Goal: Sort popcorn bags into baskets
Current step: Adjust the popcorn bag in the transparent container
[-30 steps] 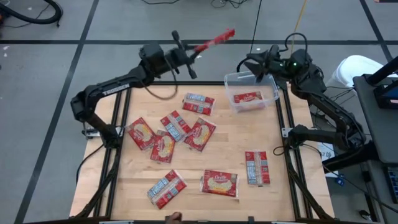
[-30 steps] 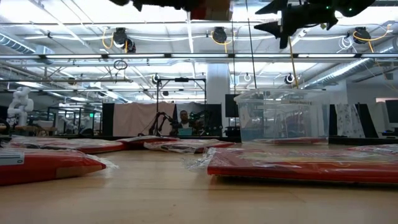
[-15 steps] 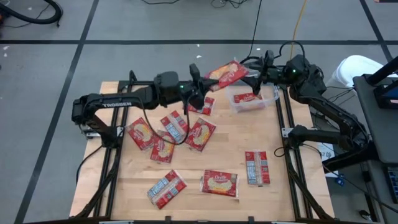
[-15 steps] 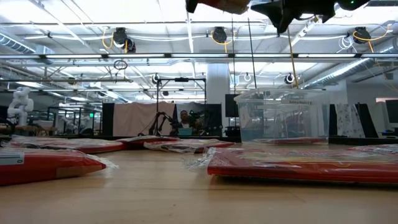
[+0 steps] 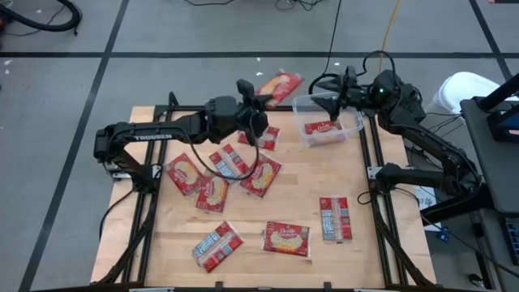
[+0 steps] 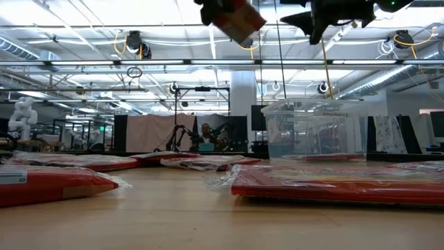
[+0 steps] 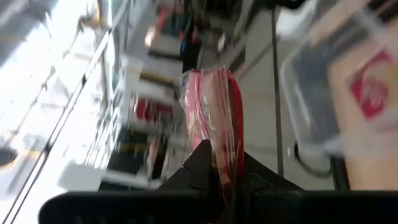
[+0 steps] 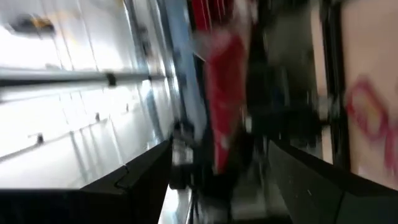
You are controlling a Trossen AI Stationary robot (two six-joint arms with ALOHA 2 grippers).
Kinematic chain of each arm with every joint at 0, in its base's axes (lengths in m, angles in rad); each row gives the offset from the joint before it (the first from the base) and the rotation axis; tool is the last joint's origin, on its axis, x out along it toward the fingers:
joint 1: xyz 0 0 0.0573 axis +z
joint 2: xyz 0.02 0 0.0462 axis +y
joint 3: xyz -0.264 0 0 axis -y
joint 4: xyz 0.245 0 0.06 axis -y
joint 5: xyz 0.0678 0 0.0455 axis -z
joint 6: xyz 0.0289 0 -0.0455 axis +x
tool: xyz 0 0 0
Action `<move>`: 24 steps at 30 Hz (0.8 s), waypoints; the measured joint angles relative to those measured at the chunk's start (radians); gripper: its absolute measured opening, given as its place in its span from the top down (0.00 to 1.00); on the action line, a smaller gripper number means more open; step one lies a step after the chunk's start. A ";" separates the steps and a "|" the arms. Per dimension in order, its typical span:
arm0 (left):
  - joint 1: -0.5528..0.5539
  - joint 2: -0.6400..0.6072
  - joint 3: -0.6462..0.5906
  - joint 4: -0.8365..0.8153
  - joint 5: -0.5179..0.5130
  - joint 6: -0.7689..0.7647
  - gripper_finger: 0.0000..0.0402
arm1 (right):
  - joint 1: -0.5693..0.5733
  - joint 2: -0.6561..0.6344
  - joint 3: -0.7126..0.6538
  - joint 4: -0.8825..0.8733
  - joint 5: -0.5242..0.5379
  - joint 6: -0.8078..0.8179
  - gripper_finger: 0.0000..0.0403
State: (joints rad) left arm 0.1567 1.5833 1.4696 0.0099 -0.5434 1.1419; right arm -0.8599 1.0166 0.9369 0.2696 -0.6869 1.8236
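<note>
High view: clear tub (image 5: 350,124) holds one packet (image 5: 323,128); left hand (image 5: 258,104) grasping raised packet (image 5: 278,84).

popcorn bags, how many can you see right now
10. One held aloft by the left gripper (popcorn bag), one in the clear tub, eight on the table: five in a left-centre cluster, one partly under the arm, two toward the right. Others may be hidden.

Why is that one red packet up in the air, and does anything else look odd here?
The left gripper holds a popcorn bag tilted in mid-air, beside the clear tub, not over it. The other popcorn bags lie scattered at odd angles, some overlapping.
</note>
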 joint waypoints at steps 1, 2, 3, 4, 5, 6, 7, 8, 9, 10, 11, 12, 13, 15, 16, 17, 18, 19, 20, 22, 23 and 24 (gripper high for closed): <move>0.001 0.000 0.000 -0.020 -0.027 0.002 0.94 | 0.005 -0.001 0.000 -0.012 0.055 -0.028 0.36; 0.001 0.000 0.000 -0.041 -0.048 0.005 0.95 | 0.014 -0.001 0.000 -0.024 0.108 -0.051 0.36; 0.001 0.000 0.000 -0.055 -0.066 0.004 0.95 | 0.024 -0.001 0.000 -0.038 0.160 -0.076 0.36; 0.003 0.001 0.000 -0.063 -0.080 0.001 0.95 | 0.036 0.000 0.000 -0.055 0.209 -0.102 0.36; 0.005 0.001 0.000 -0.072 -0.086 -0.002 0.94 | 0.051 -0.001 0.000 -0.072 0.255 -0.127 0.36; 0.006 0.001 0.000 -0.080 -0.087 -0.009 0.94 | 0.067 0.000 0.000 -0.091 0.290 -0.151 0.36; 0.007 0.001 0.000 -0.087 -0.089 -0.019 0.94 | 0.082 0.000 0.000 -0.110 0.321 -0.174 0.36; 0.007 0.001 0.000 -0.093 -0.094 -0.035 0.94 | 0.096 0.001 0.000 -0.127 0.349 -0.197 0.36; 0.007 0.008 0.000 -0.093 -0.106 -0.048 0.94 | 0.109 0.002 0.000 -0.141 0.372 -0.217 0.36; 0.007 0.018 0.000 -0.084 -0.125 -0.054 0.94 | 0.120 0.006 0.000 -0.146 0.384 -0.233 0.36; 0.007 0.024 0.000 -0.084 -0.145 -0.056 0.94 | 0.131 0.012 0.000 -0.140 0.396 -0.244 0.36; 0.006 0.034 0.000 -0.095 -0.160 -0.055 0.94 | 0.138 0.018 0.000 -0.137 0.399 -0.250 0.36; 0.006 0.043 -0.001 -0.096 -0.165 -0.043 0.94 | 0.143 0.026 0.000 -0.137 0.399 -0.250 0.36; 0.000 0.066 -0.001 -0.081 -0.169 -0.004 0.94 | 0.149 0.046 0.000 -0.128 0.400 -0.251 0.36; -0.002 0.075 -0.001 -0.080 -0.177 0.017 0.94 | 0.156 0.061 0.000 -0.120 0.400 -0.251 0.36; -0.007 0.087 -0.001 -0.077 -0.184 0.036 0.94 | 0.163 0.078 0.000 -0.113 0.400 -0.251 0.36; -0.011 0.099 -0.001 -0.059 -0.187 0.049 0.94 | 0.170 0.095 0.001 -0.111 0.401 -0.251 0.36; -0.016 0.109 -0.001 -0.046 -0.186 0.054 0.94 | 0.177 0.113 0.001 -0.111 0.400 -0.251 0.36; -0.018 0.115 -0.001 -0.044 -0.185 0.055 0.94 | 0.185 0.130 0.001 -0.109 0.400 -0.254 0.36; -0.024 0.127 -0.002 -0.019 -0.186 0.056 0.94 | 0.200 0.167 0.001 -0.082 0.399 -0.265 0.36; -0.027 0.131 -0.002 -0.012 -0.188 0.055 0.94 | 0.205 0.186 0.001 -0.063 0.397 -0.265 0.36; -0.029 0.132 -0.002 -0.012 -0.189 0.055 0.94 | 0.209 0.206 0.001 -0.042 0.394 -0.264 0.36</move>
State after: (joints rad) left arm 0.1278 1.7157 1.4681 -0.0024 -0.7327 1.1970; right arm -0.6510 1.2222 0.9375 0.2273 -0.2927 1.5593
